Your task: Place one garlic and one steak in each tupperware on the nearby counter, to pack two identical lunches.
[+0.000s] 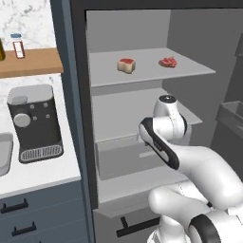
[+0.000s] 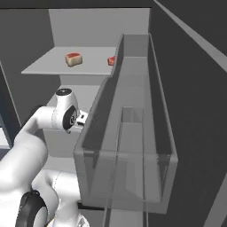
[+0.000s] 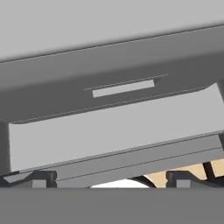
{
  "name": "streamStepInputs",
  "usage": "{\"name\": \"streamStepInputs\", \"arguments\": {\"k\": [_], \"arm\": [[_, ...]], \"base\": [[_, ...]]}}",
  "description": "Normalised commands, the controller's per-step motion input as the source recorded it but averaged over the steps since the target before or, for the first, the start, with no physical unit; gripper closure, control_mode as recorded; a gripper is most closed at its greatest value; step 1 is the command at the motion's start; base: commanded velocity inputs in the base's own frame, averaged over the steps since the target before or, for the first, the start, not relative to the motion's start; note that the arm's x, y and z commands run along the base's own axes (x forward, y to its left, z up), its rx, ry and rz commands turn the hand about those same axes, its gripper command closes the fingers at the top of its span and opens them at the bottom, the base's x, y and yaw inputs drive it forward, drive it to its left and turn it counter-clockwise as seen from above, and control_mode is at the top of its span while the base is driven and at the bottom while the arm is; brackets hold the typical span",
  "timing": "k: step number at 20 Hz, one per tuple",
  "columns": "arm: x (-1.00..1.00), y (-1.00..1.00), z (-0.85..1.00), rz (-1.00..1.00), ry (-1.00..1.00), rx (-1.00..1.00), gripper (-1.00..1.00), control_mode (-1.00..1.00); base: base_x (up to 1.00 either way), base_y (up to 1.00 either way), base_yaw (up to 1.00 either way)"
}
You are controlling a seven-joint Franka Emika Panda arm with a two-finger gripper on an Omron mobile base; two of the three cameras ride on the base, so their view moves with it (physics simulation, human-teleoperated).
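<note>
Gripper fingertips stand spread wide apart at the bottom of the hand view, with nothing between them; they hold nothing and touch nothing. They face a grey drawer front with a shallow rectangular recess, inside the open fridge.

From the left base view the white arm rises from the lower right, folds at a dark-banded elbow and reaches forward into the fridge at the height of the middle shelf, its wrist just above the drawer. From the right base view the same arm comes up from the lower left, its round wrist joint beside the left wall of the translucent door bin; the hand itself is hidden behind the wrist there.

Two steaks lie on the upper fridge shelf, well apart from each other: a chunky steak with a tan fat rim to the left, and a flatter red steak to the right. Both are above the hand and well clear of it.

On the white counter left of the fridge stands a black coffee machine, and the rim of a grey tupperware shows at the left edge, beside the machine. A wooden wall shelf above carries a small jar.
</note>
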Motion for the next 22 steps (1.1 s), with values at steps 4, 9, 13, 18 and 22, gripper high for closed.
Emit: {"name": "streamStepInputs", "arguments": {"k": [4,9,13,18,22], "arm": [[0.23,-0.04,0.26,0.0,-0.06,0.04,-1.0,-1.0],[-0.03,-0.5,1.0,0.0,-0.43,0.14,-1.0,-1.0],[0.0,-0.23,1.0,0.0,-0.52,0.1,-1.0,-1.0],[0.0,-0.08,1.0,-0.05,-0.43,0.04,-1.0,-1.0],[0.0,-0.01,1.0,-0.21,-0.14,0.0,-1.0,-1.0]], "base": [[0.32,-0.05,0.0],[0.0,0.0,0.0],[0.0,0.0,0.0],[0.0,0.0,0.0],[0.0,0.0,0.0]]}}
